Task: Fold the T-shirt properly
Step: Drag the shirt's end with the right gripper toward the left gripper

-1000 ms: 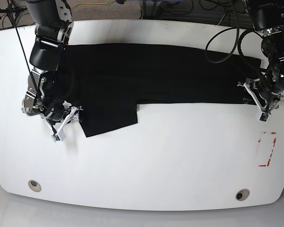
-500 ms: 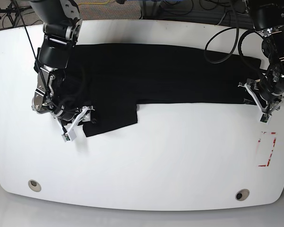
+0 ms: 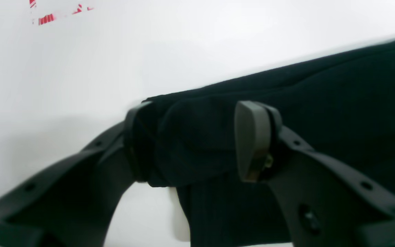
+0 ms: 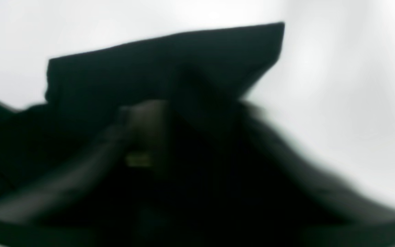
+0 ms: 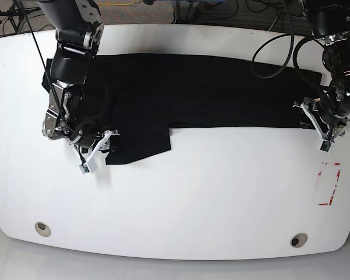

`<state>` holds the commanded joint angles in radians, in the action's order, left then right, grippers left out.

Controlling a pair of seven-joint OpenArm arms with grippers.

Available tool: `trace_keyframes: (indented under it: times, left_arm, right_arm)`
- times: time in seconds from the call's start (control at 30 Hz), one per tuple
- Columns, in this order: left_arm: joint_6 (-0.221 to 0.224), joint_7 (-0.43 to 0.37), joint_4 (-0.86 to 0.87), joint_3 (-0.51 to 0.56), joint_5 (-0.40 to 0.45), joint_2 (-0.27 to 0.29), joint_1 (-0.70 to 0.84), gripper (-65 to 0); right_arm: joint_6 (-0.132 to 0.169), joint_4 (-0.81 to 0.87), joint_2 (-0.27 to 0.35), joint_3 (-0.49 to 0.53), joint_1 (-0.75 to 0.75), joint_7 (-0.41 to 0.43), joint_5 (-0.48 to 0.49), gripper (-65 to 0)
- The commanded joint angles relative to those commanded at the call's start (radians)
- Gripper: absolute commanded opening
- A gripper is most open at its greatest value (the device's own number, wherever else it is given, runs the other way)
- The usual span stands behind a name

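The black T-shirt (image 5: 198, 87) lies as a long folded band across the far half of the white table (image 5: 210, 192), with one sleeve flap (image 5: 140, 146) sticking out toward the front. No print shows. In the left wrist view my left gripper (image 3: 190, 144) is open over a bunched end of the T-shirt (image 3: 338, 103); in the base view it sits at the band's right end (image 5: 319, 125). My right gripper (image 5: 98, 149) is at the sleeve flap's left edge. The right wrist view is blurred: dark cloth (image 4: 156, 61) fills the space around its fingers (image 4: 142, 130).
A red-marked patch (image 5: 329, 184) lies on the table near the right edge, also in the left wrist view as red marks (image 3: 57, 13). Two round holes (image 5: 42, 228) (image 5: 298, 240) sit near the front edge. Cables (image 5: 233, 9) run behind the table's far edge.
My right arm has moved a little rightward, its gripper still at the sleeve flap's left edge; the flap's corner has shifted slightly. The left arm has stayed put.
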<state>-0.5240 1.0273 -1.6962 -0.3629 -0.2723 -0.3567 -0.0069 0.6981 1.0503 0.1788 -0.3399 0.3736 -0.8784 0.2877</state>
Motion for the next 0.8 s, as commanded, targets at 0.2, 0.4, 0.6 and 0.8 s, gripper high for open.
trace_keyframes:
  times: [0.2, 0.4, 0.6, 0.8]
  left_arm:
    - [0.000, 0.000, 0.000, 0.002, 0.000, 0.000, 0.000, -31.2]
    - [0.000, 0.000, 0.000, 0.003, 0.000, 0.000, 0.000, -31.2]
    - [0.000, 0.000, 0.000, 0.003, 0.002, 0.000, 0.002, -31.2]
    - [0.000, 0.000, 0.000, 0.005, 0.002, 0.000, 0.008, -31.2]
  right_arm:
    - [0.000, 0.003, 0.000, 0.000, 0.011, 0.002, 0.005, -65.0]
    - [0.000, 0.109, 0.000, -0.008, 0.003, -0.017, 0.072, -65.0]
    - [0.000, 0.269, 0.011, -0.011, -0.032, -0.186, 0.244, -65.0]
    - [0.000, 0.460, 0.020, -0.005, -0.121, -0.319, 0.451, -65.0]
